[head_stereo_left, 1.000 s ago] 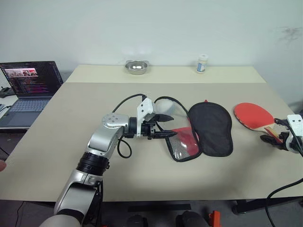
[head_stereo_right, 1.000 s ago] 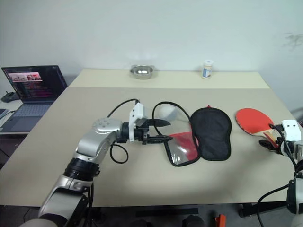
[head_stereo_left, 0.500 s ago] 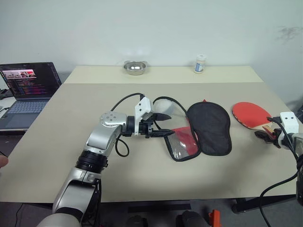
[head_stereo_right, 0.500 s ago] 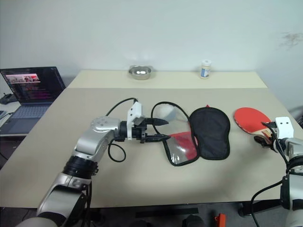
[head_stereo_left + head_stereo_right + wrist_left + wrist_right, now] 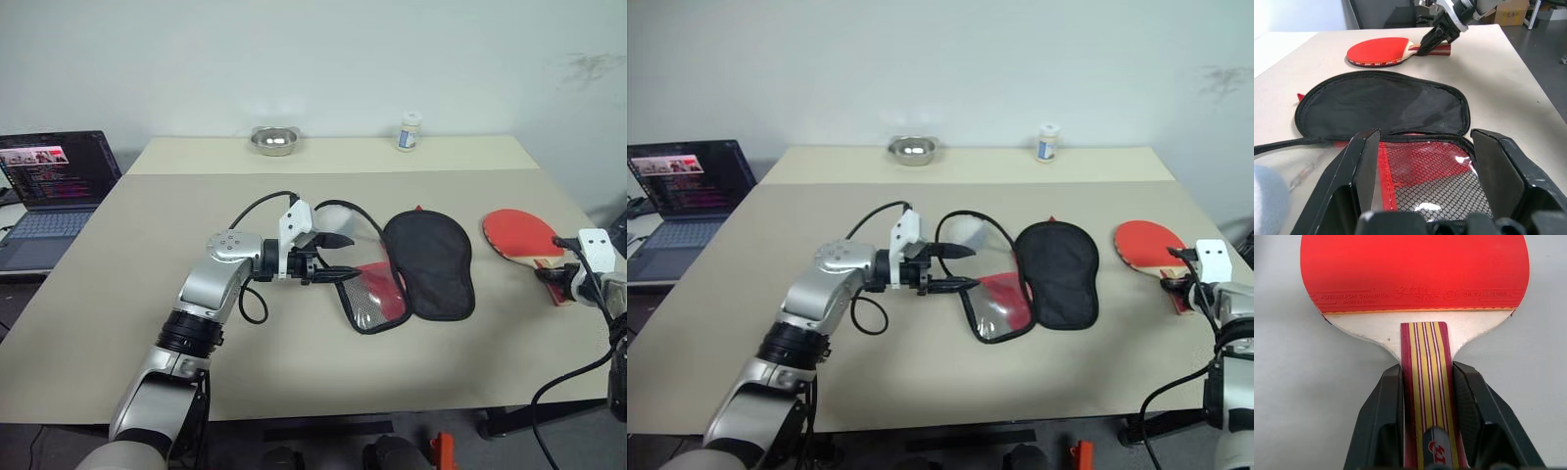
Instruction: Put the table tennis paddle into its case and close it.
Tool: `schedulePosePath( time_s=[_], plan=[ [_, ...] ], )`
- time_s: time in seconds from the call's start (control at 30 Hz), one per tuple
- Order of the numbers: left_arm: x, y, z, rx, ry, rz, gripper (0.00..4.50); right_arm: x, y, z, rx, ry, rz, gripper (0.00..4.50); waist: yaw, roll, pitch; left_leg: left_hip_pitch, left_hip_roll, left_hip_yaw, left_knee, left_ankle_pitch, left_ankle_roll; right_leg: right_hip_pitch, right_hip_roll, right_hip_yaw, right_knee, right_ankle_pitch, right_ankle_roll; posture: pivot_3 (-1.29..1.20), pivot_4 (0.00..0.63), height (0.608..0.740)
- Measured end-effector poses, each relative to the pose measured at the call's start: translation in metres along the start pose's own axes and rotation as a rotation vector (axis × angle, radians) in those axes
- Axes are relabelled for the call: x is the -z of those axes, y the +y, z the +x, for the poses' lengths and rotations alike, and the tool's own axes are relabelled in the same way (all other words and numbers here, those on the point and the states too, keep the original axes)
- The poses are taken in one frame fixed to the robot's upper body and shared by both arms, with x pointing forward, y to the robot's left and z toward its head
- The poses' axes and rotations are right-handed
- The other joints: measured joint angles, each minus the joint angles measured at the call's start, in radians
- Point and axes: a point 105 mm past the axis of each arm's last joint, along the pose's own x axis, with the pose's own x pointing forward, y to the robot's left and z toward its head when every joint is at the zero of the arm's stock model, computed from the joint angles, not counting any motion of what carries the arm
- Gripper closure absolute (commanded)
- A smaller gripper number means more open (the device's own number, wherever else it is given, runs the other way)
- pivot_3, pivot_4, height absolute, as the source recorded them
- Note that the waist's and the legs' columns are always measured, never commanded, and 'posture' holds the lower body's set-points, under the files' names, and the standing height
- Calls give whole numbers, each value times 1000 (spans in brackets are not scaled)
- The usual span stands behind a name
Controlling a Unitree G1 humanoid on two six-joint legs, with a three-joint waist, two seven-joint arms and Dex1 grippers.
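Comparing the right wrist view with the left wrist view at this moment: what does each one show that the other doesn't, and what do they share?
Right wrist alone: the striped handle between the right gripper fingers, jaws closed against its sides, and the printing on the red rubber.

Left wrist alone: the case lying open, black half and red mesh half, with the left gripper open over the mesh.

Both: the table tennis paddle, flat on the table.

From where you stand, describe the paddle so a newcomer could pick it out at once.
Start at the beige table and go to its right edge, past the open black case in the middle. The paddle lies flat there, its striped wooden handle pinched between the right tool's black fingers. Unlike the soft case, it is a rigid bat with a round red rubber face.
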Motion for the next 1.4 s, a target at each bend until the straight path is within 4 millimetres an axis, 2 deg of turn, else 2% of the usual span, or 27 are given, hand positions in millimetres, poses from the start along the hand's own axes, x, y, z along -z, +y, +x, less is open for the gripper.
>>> schedulePosePath(
  time_s=[0.1,0.2,0.27,0.3,0.37,0.5,0.63,0.77,0.93,1.23,1.4],
  plan=[
    [0,1,-1,-3,-2,0,1287,-6,2,-1,0,-14,34,3423,0,1,1,-1,-1,1,0,0,0,-1,0,1,0,1,1,0,150,740],
    [-2,2,-3,-10,-12,4,1287,-33,15,-10,-43,-76,1,3423,0,5,3,-4,-1,1,0,0,0,-4,0,1,0,1,1,0,150,740],
    [-4,4,-6,-23,-19,11,1287,-55,33,-24,-88,-144,-20,3424,3,5,2,-9,0,1,1,2,-3,-11,-1,1,4,4,-3,0,150,740],
    [-5,5,-8,-31,-24,17,1287,-64,49,-35,-115,-184,-34,3424,6,5,2,-10,0,0,1,2,-3,-13,-1,1,8,3,-2,0,150,740],
    [-7,6,-10,-41,-35,29,1287,-69,72,-46,-152,-210,-28,3425,11,5,2,-9,1,0,0,2,-4,-13,-1,1,9,2,-3,0,150,740],
    [-9,8,-13,-49,-44,42,1287,-53,129,-59,-220,-197,51,3425,19,5,2,-9,1,-1,0,1,-2,-14,-1,-1,12,-1,1,0,150,740],
    [-7,9,-14,-52,-42,36,1287,-37,164,-65,-226,-163,97,3425,19,5,2,-9,-2,0,2,1,-1,-14,-2,0,13,-1,1,0,150,740],
    [-6,9,-14,-54,-42,32,1287,-36,174,-69,-190,-183,116,3425,19,5,2,-9,-2,0,2,1,-1,-13,-2,-1,12,-1,1,0,150,740],
    [-7,9,-13,-54,-43,35,1287,-17,183,-61,-169,-123,128,3425,17,5,2,-9,-1,0,1,1,-1,-14,-1,0,12,-1,1,0,150,740],
    [-7,9,-13,-55,-43,36,1287,-12,191,-50,-174,-104,117,3425,16,5,3,-9,-1,-1,1,1,0,-14,0,0,12,-1,1,0,150,740],
    [-6,10,-14,-58,-39,37,1287,-9,188,-43,-147,-104,120,1830,16,5,3,-10,-1,-1,1,1,0,-14,0,0,11,-1,1,0,150,740]
  ],
)
